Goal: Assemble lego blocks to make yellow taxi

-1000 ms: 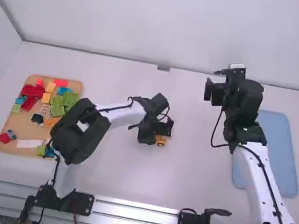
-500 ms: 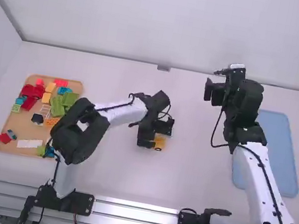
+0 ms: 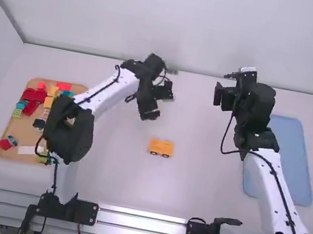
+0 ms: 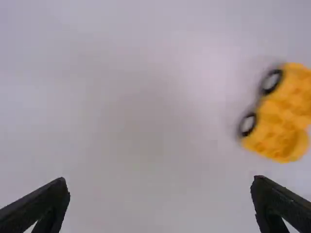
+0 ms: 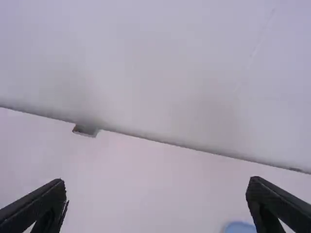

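Yellow wheeled Lego base point(image 3: 161, 147) sat near the mid. of your white table point(image 3: 192, 190), prob. upright, w/ black wheels point(image 3: 153, 153) along the side facing your arm bases. Your L gripper point(image 3: 159, 103) was beyond it, fingers spread w/ nothing b/w them. Your R gripper point(image 3: 225, 86) hung by the table's far edge, also spread & empty. Loose bricks point(image 3: 34, 95) lay on the tan tray point(image 3: 10, 152), far L; blue tray point(image 3: 288, 158) lay far R.
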